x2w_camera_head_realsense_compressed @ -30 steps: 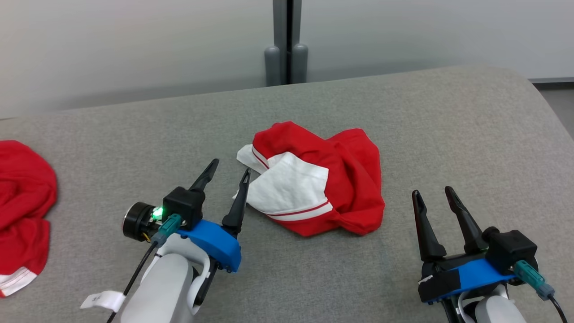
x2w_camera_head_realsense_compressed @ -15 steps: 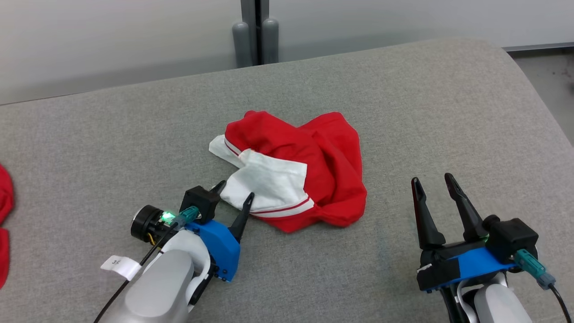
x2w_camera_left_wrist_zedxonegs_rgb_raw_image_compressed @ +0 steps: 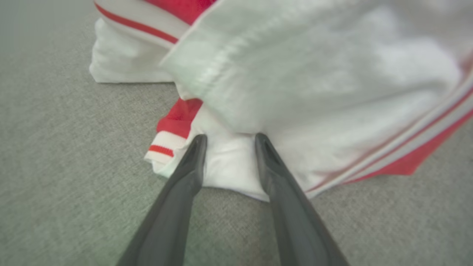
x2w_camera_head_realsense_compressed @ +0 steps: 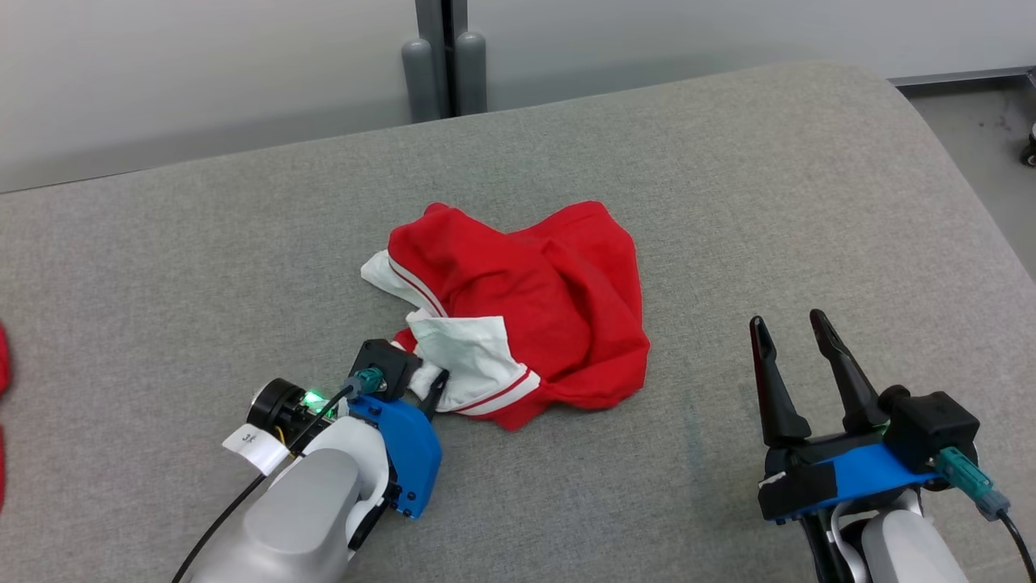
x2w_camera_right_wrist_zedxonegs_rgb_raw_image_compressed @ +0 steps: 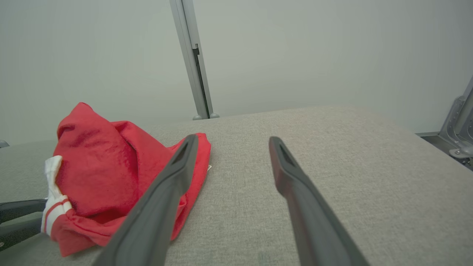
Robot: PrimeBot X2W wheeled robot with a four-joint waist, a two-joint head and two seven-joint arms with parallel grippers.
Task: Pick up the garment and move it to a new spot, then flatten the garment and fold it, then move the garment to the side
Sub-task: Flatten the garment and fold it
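Two grippers sit low in the head view. The left gripper (x2w_camera_head_realsense_compressed: 425, 379) is at the lower middle, with its nose right in the near edge of the red and white garment (x2w_camera_head_realsense_compressed: 534, 300). In the left wrist view its fingers (x2w_camera_left_wrist_zedxonegs_rgb_raw_image_compressed: 184, 184) stand one on each side of a white fold (x2w_camera_left_wrist_zedxonegs_rgb_raw_image_compressed: 229, 162), with cloth in the gap. They are not squeezing it yet, just closing around it. The right gripper (x2w_camera_head_realsense_compressed: 787, 319) is at the lower right. It is spread wide and holds nothing, well apart from the cloth.

The garment lies in a crumpled heap in the middle of the grey padded table (x2w_camera_head_realsense_compressed: 728, 202). White parts are on the near left and red bunches up behind. Past the table's far edge, at the top of the frame, stand two grey posts (x2w_camera_head_realsense_compressed: 437, 77) and a pale wall.

I think the job right now is to grip the white part and pull the heap out flat. To do it well, the left fingers should close all the way on that white fold, taking more than just its thin edge, so it won't slip out. Then pull slowly. The heap is floppy and will unroll. The free right gripper could catch another edge to help spread it flat.
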